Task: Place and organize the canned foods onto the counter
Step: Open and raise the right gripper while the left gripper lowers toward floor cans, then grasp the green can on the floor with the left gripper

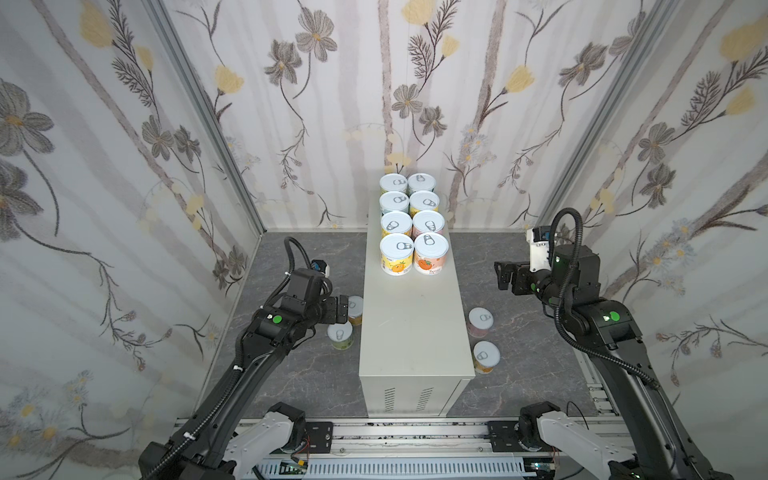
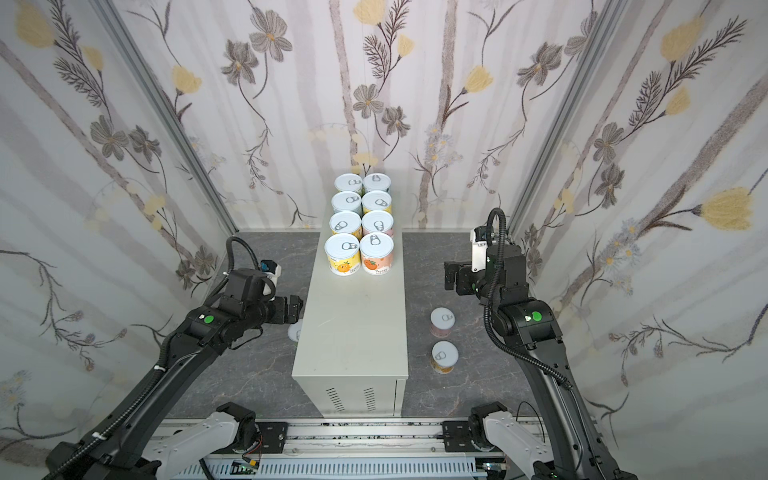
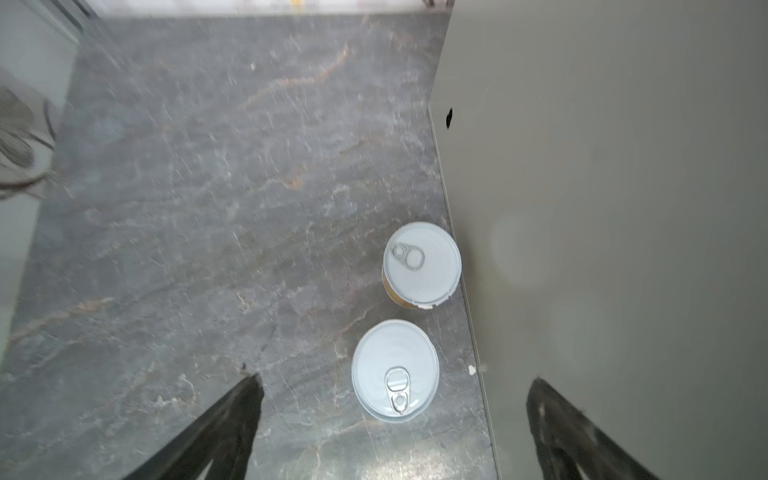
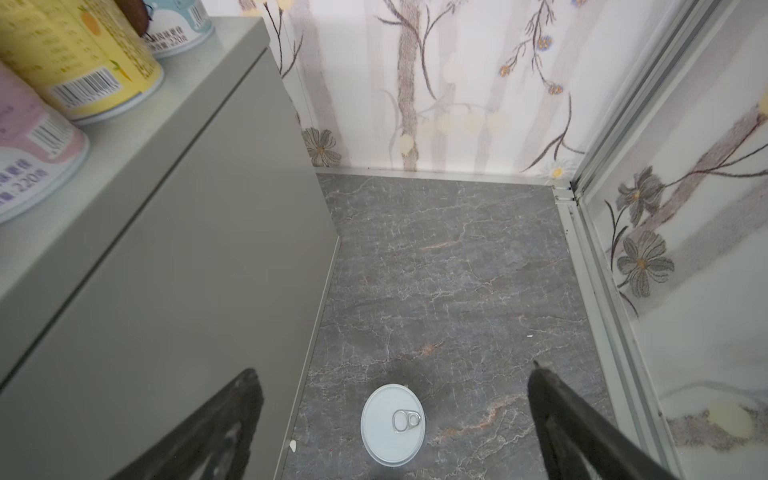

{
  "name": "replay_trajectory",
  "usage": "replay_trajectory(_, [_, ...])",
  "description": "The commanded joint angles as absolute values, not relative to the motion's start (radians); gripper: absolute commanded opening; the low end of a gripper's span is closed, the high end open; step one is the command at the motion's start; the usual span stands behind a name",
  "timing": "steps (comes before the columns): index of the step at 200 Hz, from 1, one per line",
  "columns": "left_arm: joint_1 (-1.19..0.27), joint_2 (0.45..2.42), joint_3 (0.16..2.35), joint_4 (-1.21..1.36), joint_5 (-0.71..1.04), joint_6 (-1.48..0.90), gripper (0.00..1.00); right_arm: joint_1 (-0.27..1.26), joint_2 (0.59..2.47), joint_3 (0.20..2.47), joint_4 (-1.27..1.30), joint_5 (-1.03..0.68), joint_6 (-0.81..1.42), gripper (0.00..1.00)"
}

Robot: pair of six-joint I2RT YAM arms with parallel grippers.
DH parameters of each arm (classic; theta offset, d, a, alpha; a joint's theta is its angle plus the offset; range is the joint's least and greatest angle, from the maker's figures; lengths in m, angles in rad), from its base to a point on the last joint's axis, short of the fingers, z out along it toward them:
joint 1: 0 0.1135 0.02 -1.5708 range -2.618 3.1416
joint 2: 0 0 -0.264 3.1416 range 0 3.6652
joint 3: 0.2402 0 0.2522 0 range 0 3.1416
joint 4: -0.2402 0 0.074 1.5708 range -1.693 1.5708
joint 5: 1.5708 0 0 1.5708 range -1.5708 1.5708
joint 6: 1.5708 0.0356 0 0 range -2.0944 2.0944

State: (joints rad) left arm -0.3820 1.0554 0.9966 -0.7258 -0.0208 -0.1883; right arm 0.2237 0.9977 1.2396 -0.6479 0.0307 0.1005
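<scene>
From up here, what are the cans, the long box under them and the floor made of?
The cans look like thin metal: smooth pale lids with pull tabs, glossy printed labels, paper or plastic unclear. The counter seems painted sheet metal: matt grey-beige, sharp folded edges, punched vent slots. The floor looks like dark veined stone, possibly a printed sheet.

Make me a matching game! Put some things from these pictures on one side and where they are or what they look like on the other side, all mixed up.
Things:
1. yellow can
2. left gripper
3. right gripper
4. counter

Descriptions:
A. open, on the right side of the grey box
B. pale grey, with vent slots at the near end
C. standing upright in the front row, fruit on its label
D. open, on the left side of the grey box

Pairs: 1-C, 2-D, 3-A, 4-B
</scene>
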Motion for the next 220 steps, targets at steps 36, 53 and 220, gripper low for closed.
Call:
replay_trajectory(36, [-0.407,1.100,0.891,-0.731,-0.002,-0.465,1.00,0.163,1.062,1.197,-0.550,-0.126,0.124,1.00])
replay_trajectory(53, [-0.437,1.094,0.814,-0.689,-0.019,-0.532,1.00,0.152,1.087,1.199,-0.534,-0.155,0.112,1.00])
replay_trajectory(220, [-0.524,1.467,0.755,-0.399,-0.192,-0.577,0.83,0.112,1.183,1.190,-0.459,-0.266,0.092,0.99])
